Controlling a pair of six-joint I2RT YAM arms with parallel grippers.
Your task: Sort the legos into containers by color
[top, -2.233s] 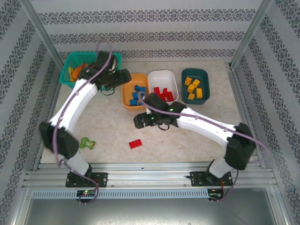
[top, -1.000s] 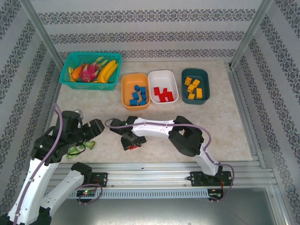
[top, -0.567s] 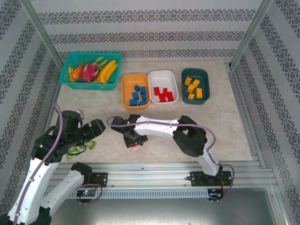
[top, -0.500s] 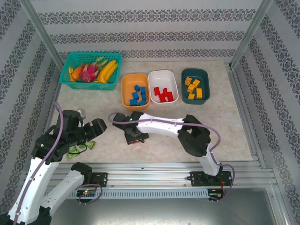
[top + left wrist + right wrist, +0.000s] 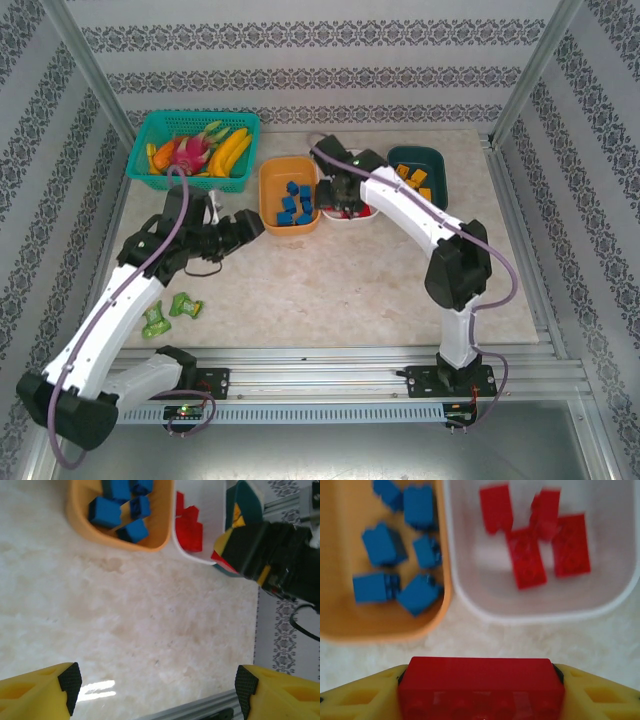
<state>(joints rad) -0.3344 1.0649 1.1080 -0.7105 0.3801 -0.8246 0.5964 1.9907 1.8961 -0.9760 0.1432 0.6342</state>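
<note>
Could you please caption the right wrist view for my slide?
Right gripper holds a red brick near the white tub of red bricks, orange tub alongside.

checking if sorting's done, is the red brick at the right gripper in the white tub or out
Out: the red brick is clamped in the right gripper, not lying in the white tub.

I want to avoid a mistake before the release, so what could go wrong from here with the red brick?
1. The right gripper holds the red brick, which seems short of the near rim of the white tub and close to the orange tub. Released now, it might land on the table or among the blue bricks.
2. The open left gripper hovers near the orange tub; the arms might collide there.
</note>
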